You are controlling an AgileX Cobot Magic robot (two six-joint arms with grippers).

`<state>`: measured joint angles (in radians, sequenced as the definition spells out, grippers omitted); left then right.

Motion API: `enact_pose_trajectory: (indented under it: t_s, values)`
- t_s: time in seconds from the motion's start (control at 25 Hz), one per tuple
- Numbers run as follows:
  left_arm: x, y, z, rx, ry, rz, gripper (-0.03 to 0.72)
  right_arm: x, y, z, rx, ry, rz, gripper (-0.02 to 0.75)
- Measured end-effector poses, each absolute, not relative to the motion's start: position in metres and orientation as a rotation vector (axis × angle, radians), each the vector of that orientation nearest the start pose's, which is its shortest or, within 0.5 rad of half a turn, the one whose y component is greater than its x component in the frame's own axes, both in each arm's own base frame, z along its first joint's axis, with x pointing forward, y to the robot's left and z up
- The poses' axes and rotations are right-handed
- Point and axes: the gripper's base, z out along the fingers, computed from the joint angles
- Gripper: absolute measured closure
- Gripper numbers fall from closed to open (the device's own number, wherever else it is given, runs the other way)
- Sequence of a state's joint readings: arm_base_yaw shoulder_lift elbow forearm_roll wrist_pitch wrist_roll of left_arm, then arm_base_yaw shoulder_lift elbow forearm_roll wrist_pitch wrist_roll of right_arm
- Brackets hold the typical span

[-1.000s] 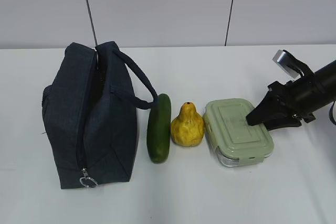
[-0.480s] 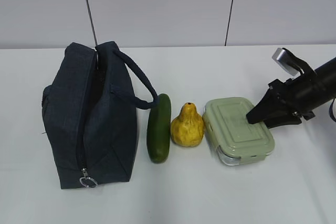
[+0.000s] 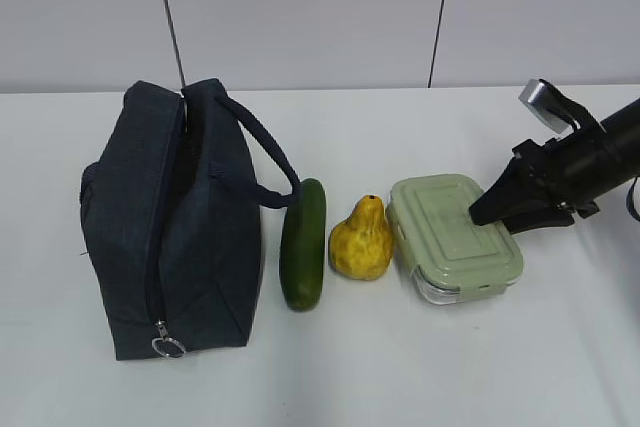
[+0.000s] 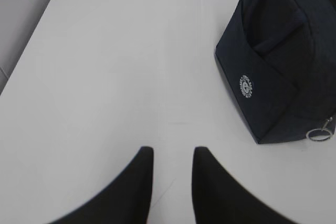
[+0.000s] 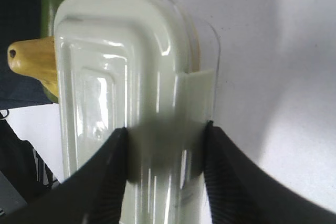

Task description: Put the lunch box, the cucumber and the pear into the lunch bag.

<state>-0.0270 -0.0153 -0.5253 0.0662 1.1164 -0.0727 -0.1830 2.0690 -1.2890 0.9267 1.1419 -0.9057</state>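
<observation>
The lunch box (image 3: pixel 445 232), clear glass with a sage-green lid, sits right of the pear (image 3: pixel 361 242) with its right end raised a little. My right gripper (image 3: pixel 478 215) is shut on that right end; in the right wrist view the gripper (image 5: pixel 165 135) has one finger on the lid and one on the outer side of the lunch box (image 5: pixel 115 66). The pear (image 5: pixel 31 59) touches the box's left end. The dark green cucumber (image 3: pixel 303 245) lies between the pear and the navy lunch bag (image 3: pixel 165 227). My left gripper (image 4: pixel 172 153) is open and empty over bare table, left of the bag (image 4: pixel 278 61).
The bag stands upright with its loop handle (image 3: pixel 262 152) reaching towards the cucumber and the metal ring pull (image 3: pixel 167 347) at its near end. The white table (image 3: pixel 400 367) runs back to a grey wall.
The right gripper has lifted the box's right end and shifted it slightly left and back. The pear has been nudged and leans a little. The bag and cucumber have not moved.
</observation>
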Motion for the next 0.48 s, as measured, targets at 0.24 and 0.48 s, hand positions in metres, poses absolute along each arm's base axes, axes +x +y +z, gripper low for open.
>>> enact_pose_trajectory:
  t_s: [0.24,0.48]
  values:
    - [-0.0126,0.0058,0.2797,-0.054,2.057,0.017,0.538,0.3783,-0.0105,0.1466,-0.251,2.711,1.131,0.409]
    - [-0.0126,0.0045,0.2797,-0.052,2.058,-0.001,0.538,0.3781,-0.0104,0.1466,-0.251,2.713,1.133,0.409]
